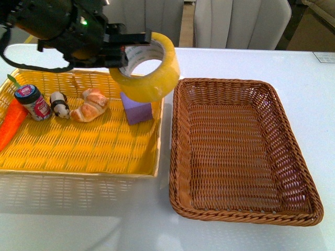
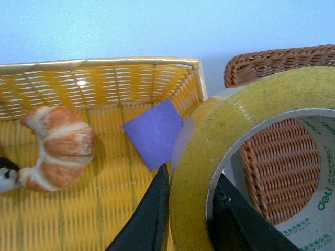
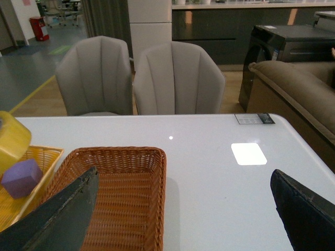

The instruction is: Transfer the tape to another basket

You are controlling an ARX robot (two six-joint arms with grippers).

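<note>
The tape point(image 1: 157, 78), a thick yellow roll with a white printed core, hangs tilted in the air over the right end of the yellow tray point(image 1: 78, 151), just left of the brown wicker basket point(image 1: 241, 82). My left gripper point(image 1: 137, 47) is shut on the roll's wall. In the left wrist view the black fingers point(image 2: 152, 214) pinch the tape point(image 2: 251, 99), one outside and one inside the ring, at my left gripper point(image 2: 192, 175). The basket point(image 2: 277, 57) shows through and behind the roll. My right gripper point(image 3: 184, 172) stands open above the basket point(image 3: 115, 151) and the white table.
A purple cube point(image 1: 137, 111) sits in the tray right under the tape. A croissant point(image 1: 91, 104), a small black-and-white figure point(image 1: 60, 104), a jar point(image 1: 34, 102) and an orange carrot point(image 1: 10, 125) lie further left. Grey chairs point(image 3: 136, 78) stand behind the table.
</note>
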